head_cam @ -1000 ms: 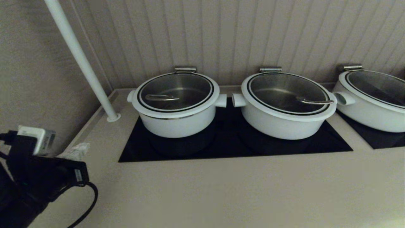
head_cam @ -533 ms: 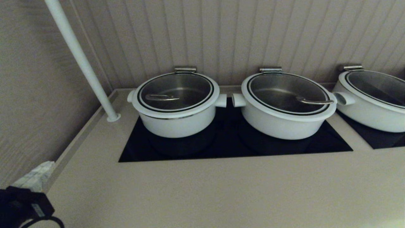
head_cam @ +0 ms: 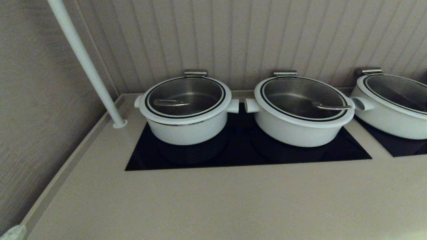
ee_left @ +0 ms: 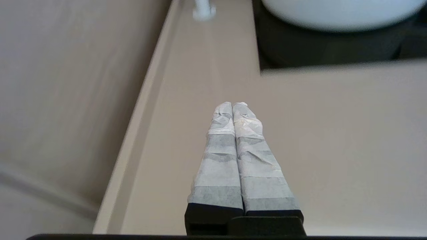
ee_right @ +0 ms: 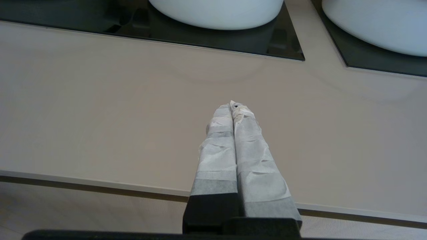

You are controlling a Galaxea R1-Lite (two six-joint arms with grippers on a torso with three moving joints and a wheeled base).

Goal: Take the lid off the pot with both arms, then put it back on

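The pot (head_cam: 186,130) is straight-sided and white and stands at the left of the black cooktop (head_cam: 240,151). The glass lid (head_cam: 200,91) sits closed on it, with its looped wire handle (head_cam: 170,102) lying flat. My left gripper (ee_left: 232,104) is shut and empty, low over the counter by the left wall, far in front of the pot (ee_left: 333,13). Only its whitish tip (head_cam: 11,232) shows at the head view's bottom left corner. My right gripper (ee_right: 232,105) is shut and empty over the counter's front part, out of the head view.
Two wider white pots with lids stand to the right, one in the middle (head_cam: 300,128) and one at the far right (head_cam: 390,120). A slanted white pole (head_cam: 85,63) meets the counter left of the pot. A ribbed wall is behind and the counter's front edge (ee_right: 100,183) is near.
My left arm has pulled back down and to the left, from the lower left of the head view to almost out of it. The pots and lids have not moved.
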